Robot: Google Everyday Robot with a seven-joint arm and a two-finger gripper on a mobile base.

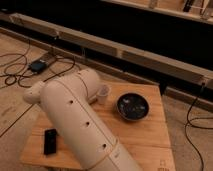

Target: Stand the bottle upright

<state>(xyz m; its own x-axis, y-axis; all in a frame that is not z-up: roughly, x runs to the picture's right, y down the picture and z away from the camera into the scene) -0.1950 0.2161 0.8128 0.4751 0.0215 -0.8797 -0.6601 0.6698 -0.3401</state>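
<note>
The bottle is hidden; no small white bottle shows anywhere on the wooden table (pixel 145 137). My big white arm (pixel 75 117) reaches from the bottom of the view up across the left half of the table and covers much of it. Its rounded end (pixel 34 95) sits over the table's left edge. The gripper is not in view; it lies somewhere beyond or under the arm.
A white cup (pixel 103 93) stands upright just right of the arm near the table's back edge. A black bowl (pixel 133 107) sits at the right. A flat black phone (pixel 50 141) lies at the front left. Cables (pixel 20 75) run over the floor.
</note>
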